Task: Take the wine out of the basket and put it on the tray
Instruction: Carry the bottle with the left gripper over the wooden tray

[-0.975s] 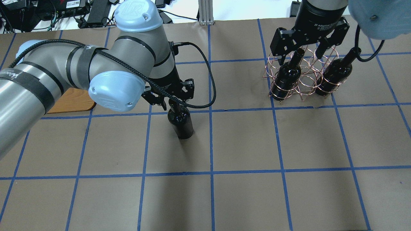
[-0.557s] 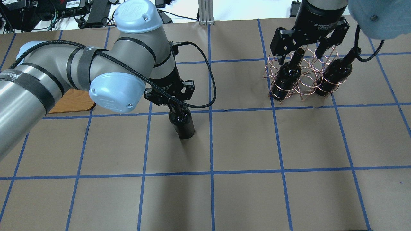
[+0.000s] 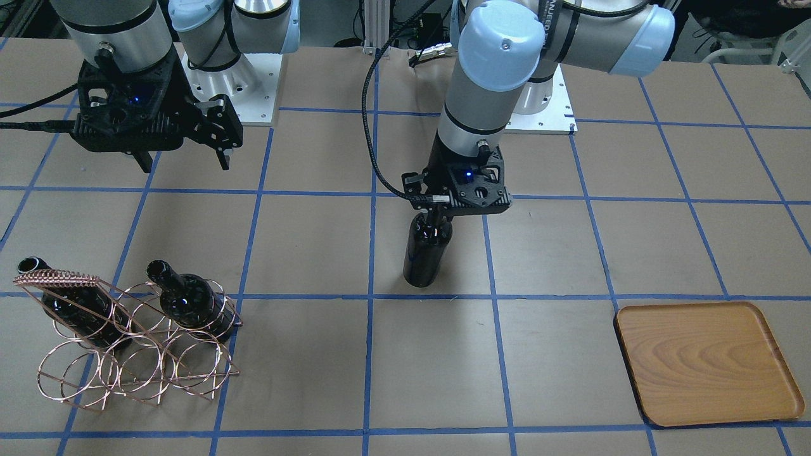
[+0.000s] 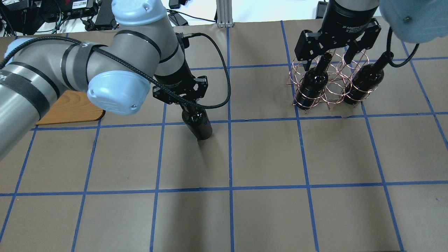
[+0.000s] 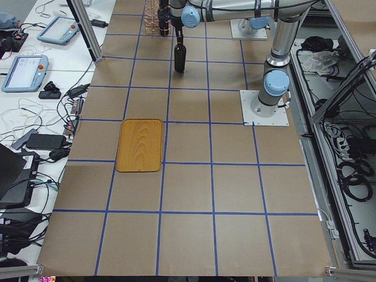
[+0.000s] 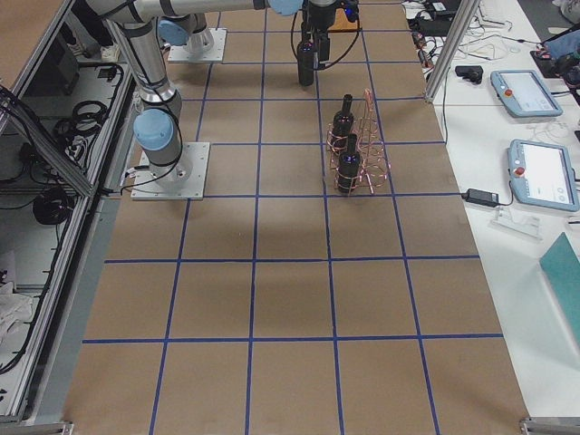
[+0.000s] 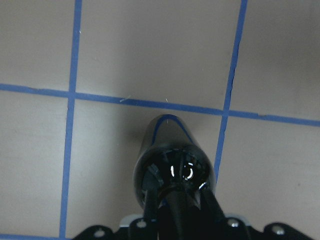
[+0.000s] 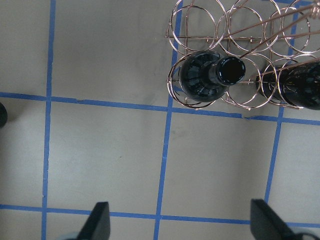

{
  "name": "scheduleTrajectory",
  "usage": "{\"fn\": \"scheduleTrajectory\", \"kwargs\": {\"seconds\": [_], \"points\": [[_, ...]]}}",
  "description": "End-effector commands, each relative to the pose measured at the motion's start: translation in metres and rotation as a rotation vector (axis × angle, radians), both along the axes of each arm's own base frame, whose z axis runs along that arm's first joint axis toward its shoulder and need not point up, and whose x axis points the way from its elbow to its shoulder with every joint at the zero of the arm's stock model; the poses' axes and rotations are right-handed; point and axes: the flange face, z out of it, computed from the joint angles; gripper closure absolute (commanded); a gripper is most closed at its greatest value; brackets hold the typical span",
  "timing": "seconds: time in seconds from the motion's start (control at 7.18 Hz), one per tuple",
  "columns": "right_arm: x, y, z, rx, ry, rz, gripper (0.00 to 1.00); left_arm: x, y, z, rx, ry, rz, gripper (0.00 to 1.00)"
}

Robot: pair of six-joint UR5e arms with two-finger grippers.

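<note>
My left gripper [image 4: 184, 102] is shut on the neck of a near-black wine bottle [image 4: 199, 125] and holds it upright at mid table. I cannot tell whether its base touches the paper. It also shows in the front view [image 3: 424, 256] and the left wrist view [image 7: 172, 162]. The copper wire basket [image 4: 329, 96] holds two more bottles, one [image 4: 312, 82] beside the other [image 4: 365, 78]. My right gripper [image 4: 330, 57] is open and empty above the basket, as the right wrist view [image 8: 182, 222] shows. The wooden tray [image 3: 703, 361] lies empty, and my left arm partly hides it in the overhead view [image 4: 70, 111].
Brown paper with a blue tape grid covers the table. The arm bases stand on white plates [image 3: 545, 107] at the robot's edge. The left arm's black cable [image 4: 224, 80] loops beside the held bottle. Operator tables with pendants [image 6: 521, 91] flank the far edge.
My left gripper, with the bottle in it, has moved a little farther from the robot, and the left arm has swung slightly toward the tray side. The right gripper has not moved.
</note>
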Motion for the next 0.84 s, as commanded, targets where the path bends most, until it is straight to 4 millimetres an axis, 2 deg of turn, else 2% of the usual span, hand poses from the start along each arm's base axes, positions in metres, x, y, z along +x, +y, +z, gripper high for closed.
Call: {"fn": "scheduleTrajectory", "kwargs": {"seconds": [0.0,0.14,0.42,0.7], "points": [[0.001,0.0,0.0,0.0,-0.001,0.002,0.0,0.052,-0.026,0.039,-0.029,-0.005,0.007,1.0],[0.001,0.0,0.0,-0.001,-0.001,0.004,0.0,0.093,-0.041,0.052,0.008,-0.002,0.002,1.0],[0.002,0.0,0.0,-0.003,-0.007,0.004,0.0,0.199,-0.07,0.066,0.048,0.029,0.076,1.0],[0.002,0.0,0.0,-0.001,-0.012,0.001,0.0,0.312,-0.09,0.047,0.077,-0.024,0.001,1.0]]}}
